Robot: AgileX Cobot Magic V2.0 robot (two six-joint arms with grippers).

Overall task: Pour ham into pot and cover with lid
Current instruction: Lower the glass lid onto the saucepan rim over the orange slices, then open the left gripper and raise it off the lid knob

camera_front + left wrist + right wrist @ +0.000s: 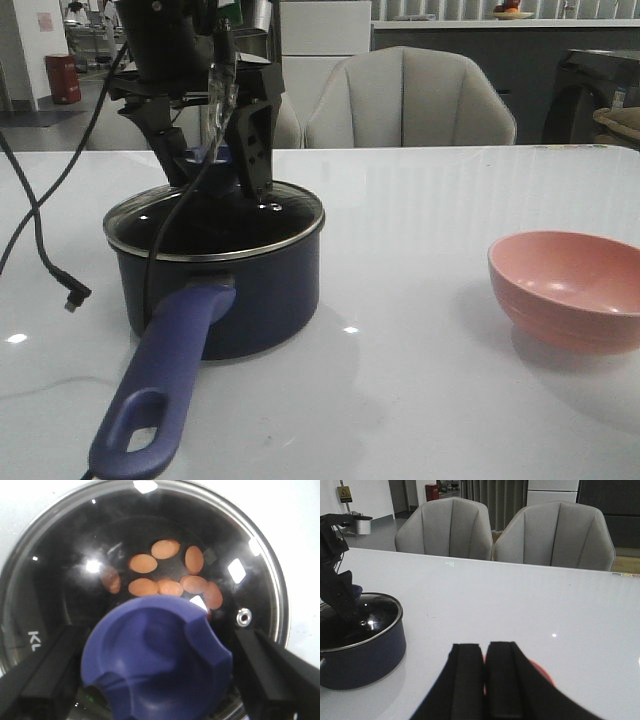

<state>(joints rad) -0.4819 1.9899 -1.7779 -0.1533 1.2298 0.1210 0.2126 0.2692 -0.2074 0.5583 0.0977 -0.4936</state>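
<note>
The dark navy pot (250,290) stands on the white table at the left, its blue-purple handle (170,370) pointing toward the front edge. The glass lid (215,225) rests flat on its rim. Through the glass I see several orange-pink ham bits (165,575) on the black bottom. My left gripper (220,185) hangs over the lid, open, one finger (45,680) on each side of the blue-purple knob (155,655) with slim gaps. My right gripper (485,650) is shut on nothing, held on the near side of the pink bowl (542,672); it is outside the front view.
The pink bowl (570,285) sits at the right of the table and looks empty. A black cable (40,230) hangs in the air from my left arm, ending near the pot. Grey chairs (410,100) stand behind the far edge.
</note>
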